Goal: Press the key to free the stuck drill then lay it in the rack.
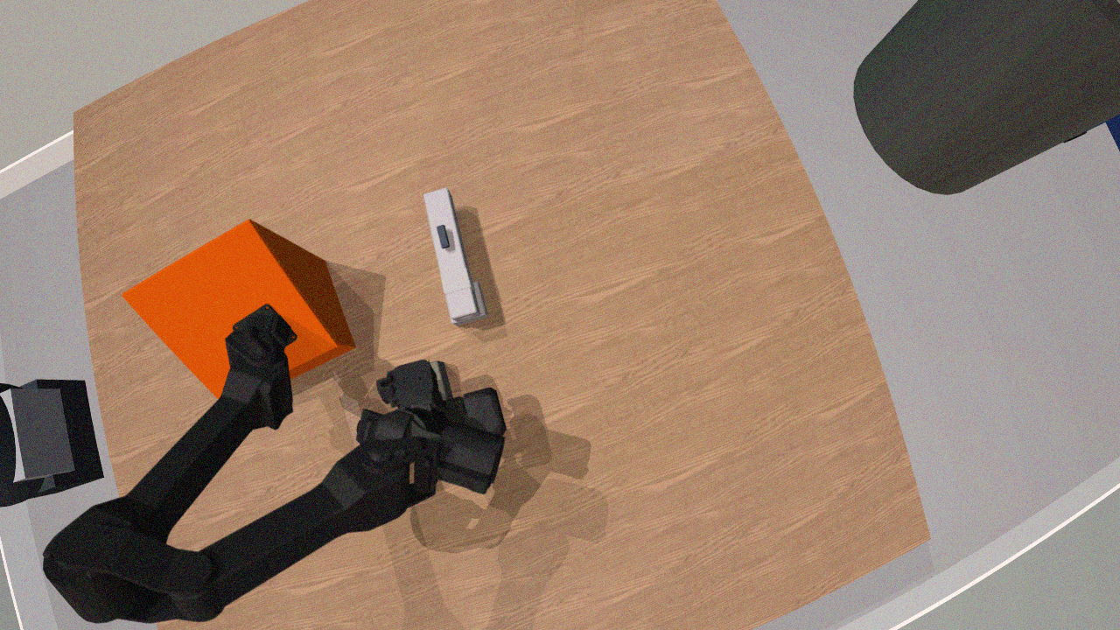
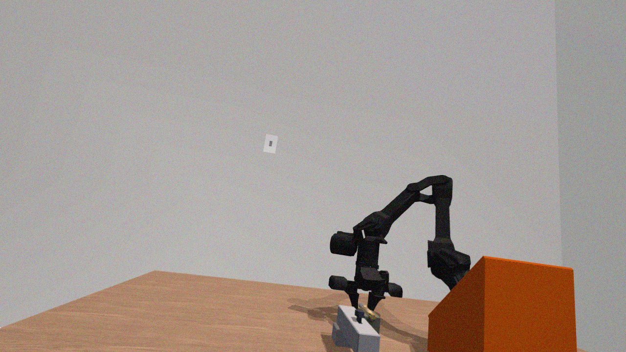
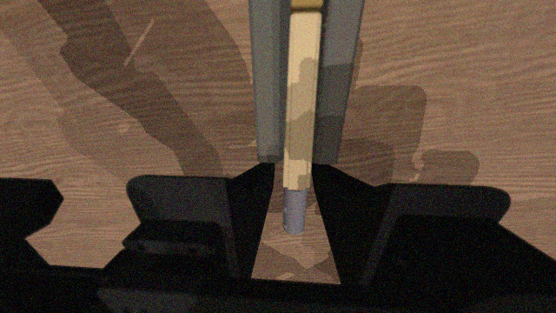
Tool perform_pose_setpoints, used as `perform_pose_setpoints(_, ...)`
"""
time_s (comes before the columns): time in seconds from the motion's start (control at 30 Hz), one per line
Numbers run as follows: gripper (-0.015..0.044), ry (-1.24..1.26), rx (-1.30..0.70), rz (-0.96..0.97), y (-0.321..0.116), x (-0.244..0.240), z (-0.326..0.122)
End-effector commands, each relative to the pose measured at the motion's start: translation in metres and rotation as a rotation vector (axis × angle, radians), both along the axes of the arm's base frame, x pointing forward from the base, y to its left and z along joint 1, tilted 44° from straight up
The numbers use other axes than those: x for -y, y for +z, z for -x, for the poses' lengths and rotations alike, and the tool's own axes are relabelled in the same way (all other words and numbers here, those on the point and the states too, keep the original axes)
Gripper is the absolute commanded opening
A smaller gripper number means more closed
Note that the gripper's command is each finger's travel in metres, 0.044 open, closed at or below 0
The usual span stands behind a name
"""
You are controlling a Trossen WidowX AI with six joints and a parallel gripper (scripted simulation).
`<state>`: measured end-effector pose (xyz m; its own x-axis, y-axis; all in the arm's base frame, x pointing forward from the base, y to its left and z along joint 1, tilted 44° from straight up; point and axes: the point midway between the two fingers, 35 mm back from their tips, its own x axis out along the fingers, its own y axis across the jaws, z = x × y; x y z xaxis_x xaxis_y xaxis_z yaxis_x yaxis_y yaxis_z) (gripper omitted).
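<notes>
The drill (image 3: 301,87) (image 2: 367,311) is a pale yellow bar with a gold part and a blue-grey end. It lies lengthwise along the groove of the grey-green rack (image 3: 267,87) (image 2: 376,322), between the two side walls. Its blue-grey end sticks out past the rack. My gripper (image 3: 293,164) (image 2: 363,308) is open, pointing down, with its fingertips on either side of the drill at the rack's end. In the top view the arm hides the fingertips and most of the rack. The dark key (image 1: 443,236) (image 2: 359,316) sits on top of the pale grey block (image 1: 456,269) (image 2: 368,341).
A large orange block (image 1: 219,290) (image 2: 529,306) stands left of the grey block in the top view, with part of the arm above its near corner. The wooden table (image 1: 665,313) (image 2: 196,310) carries everything. A dark rounded object (image 1: 970,94) is beyond the table's right edge.
</notes>
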<state>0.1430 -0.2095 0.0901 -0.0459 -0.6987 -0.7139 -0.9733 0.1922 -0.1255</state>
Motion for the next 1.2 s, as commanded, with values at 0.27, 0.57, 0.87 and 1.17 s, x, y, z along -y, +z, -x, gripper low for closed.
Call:
perform_pose_setpoints(0.27, 0.044, -0.001, 0.0, 0.0, 0.0, 0.0, 0.0)
perform_pose_setpoints(0.57, 0.044, 0.003, 0.001, -0.005, 0.024, -0.026, -0.001)
perform_pose_setpoints(0.87, 0.044, 0.003, 0.001, -0.007, 0.047, -0.048, -0.003)
perform_pose_setpoints(1.17, 0.044, 0.054, 0.012, -0.057, 0.038, -0.061, -0.02)
